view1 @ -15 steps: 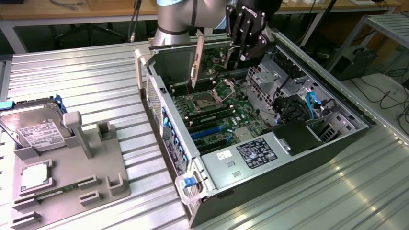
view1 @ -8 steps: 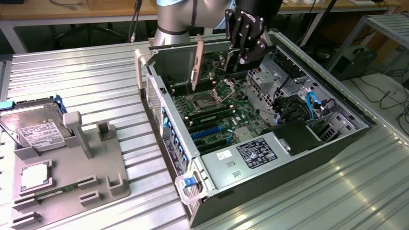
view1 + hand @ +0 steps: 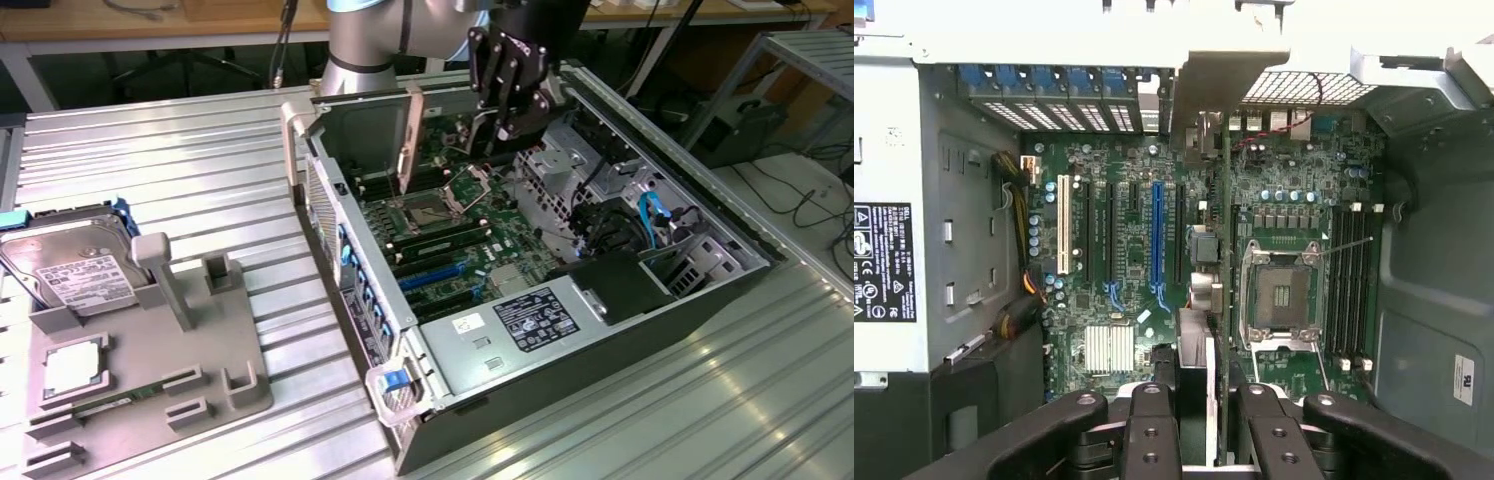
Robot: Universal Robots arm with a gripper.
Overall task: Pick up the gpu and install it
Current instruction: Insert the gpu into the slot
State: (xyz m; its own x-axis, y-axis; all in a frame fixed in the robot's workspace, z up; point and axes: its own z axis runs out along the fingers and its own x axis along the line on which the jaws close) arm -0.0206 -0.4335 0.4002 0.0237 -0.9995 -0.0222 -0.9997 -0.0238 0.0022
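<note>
Gpu (image 3: 441,130) (image 3: 1224,90): thin green card, metal bracket at one end. Held on edge above the motherboard (image 3: 1114,300) inside the open case (image 3: 721,215), bracket end toward the case's rear slot wall.

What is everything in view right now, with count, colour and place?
computer case: one, black, open on the table
motherboard: one, green, inside the case
gpu: one, green, metal bracket, above the motherboard
fixture: one, grey, exterior view's left
hard drive: one, silver, on the fixture
table: one, silver metal, under everything
arm: one, grey, at the case's far side
gripper: one, black, shut on the gpu
</note>
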